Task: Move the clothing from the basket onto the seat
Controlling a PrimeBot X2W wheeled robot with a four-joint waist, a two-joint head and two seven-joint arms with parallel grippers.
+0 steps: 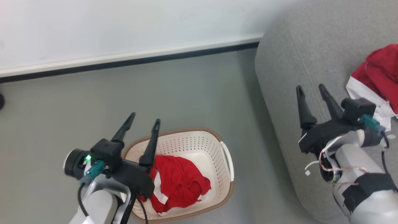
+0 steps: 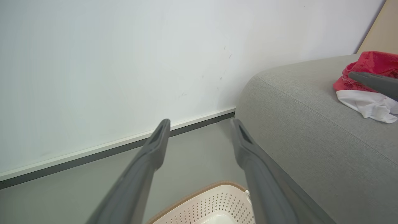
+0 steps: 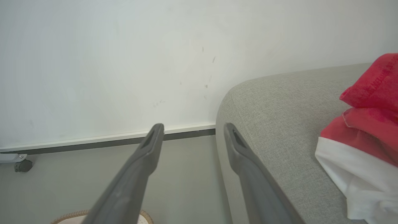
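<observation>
1. The basket (image 1: 186, 143) stands on the grey floor (image 1: 186, 87) at about 6 o'clock in the head view. The seat (image 1: 295, 46) is near it on the 3 o'clock side, an arrangement that probably keeps each carry short.
2. A crumpled red garment (image 1: 180, 182) lies on the bottom of the basket, toward its 7 o'clock end, and is not yet moved.
3. A second red garment (image 1: 379, 71), with white trim, lies on the seat cushion at 3 o'clock and appears already delivered.
4. The left gripper (image 1: 145, 117) hangs above the basket's 9 o'clock rim with its fingers spread wide. It is empty and appears to touch nothing, and it points nearly level toward the wall.
5. The right gripper (image 1: 310, 87) hangs over the seat's edge, at 9 o'clock from the second red garment. Its fingers are spread wide and hold nothing.
</observation>
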